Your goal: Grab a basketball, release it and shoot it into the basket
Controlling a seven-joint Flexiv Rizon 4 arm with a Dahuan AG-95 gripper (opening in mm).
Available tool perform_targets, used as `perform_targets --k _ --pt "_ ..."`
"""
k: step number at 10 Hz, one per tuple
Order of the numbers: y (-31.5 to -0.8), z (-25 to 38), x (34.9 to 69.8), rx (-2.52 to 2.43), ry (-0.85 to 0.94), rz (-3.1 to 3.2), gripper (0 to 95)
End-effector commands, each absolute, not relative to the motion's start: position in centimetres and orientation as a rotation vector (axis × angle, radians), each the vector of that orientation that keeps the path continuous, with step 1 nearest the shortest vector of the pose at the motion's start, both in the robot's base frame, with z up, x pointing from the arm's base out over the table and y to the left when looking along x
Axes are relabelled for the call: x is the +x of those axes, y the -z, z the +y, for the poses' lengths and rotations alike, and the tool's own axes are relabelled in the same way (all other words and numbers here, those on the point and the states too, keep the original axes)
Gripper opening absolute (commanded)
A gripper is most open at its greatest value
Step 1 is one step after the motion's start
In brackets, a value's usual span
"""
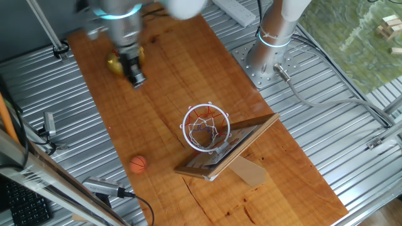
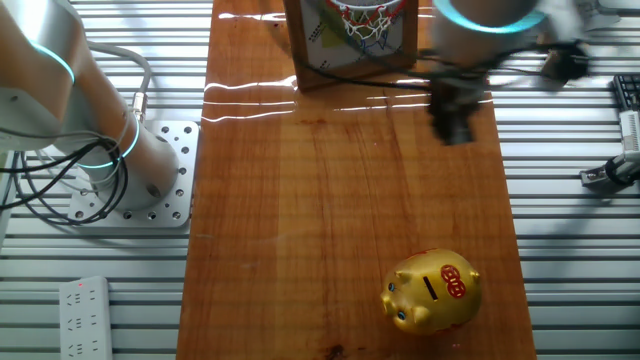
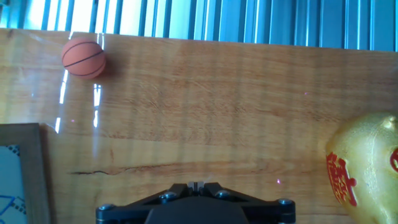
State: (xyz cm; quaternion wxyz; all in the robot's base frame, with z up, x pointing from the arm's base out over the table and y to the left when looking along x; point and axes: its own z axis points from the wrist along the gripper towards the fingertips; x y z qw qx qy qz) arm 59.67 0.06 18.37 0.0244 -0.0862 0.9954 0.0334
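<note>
A: Ball [image 1: 138,163]?
B: On the wooden surface [image 1: 182,81], near its edge, beside the hoop [image 1: 206,127], apart from the gripper [image 1: 137,78].
A: Jaws?
B: Clenched together, holding nothing, above the bare wood between the ball and the piggy bank [image 2: 432,290].

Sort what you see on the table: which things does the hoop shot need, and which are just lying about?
Needed: ball; hoop; gripper.
Lying about: piggy bank; power strip; wooden blocks.

orange basketball [image 3: 83,59] with dark seams; gold piggy bank [image 2: 432,291], red marks; white hoop ring [image 1: 206,127]; brown wood board [image 1: 169,94].
</note>
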Motion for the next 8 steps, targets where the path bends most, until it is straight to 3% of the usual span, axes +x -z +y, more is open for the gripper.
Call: perform_targets --k 1,4,8 --pt "-18.3 3.8 65.5 -0.322 -0.113 3.081 0.0" --pt "-16.6 12.7 68.0 -0.294 -0.064 3.095 0.0" --pt "-12.1 21.4 70.8 -0.411 -0.054 3.072 0.0"
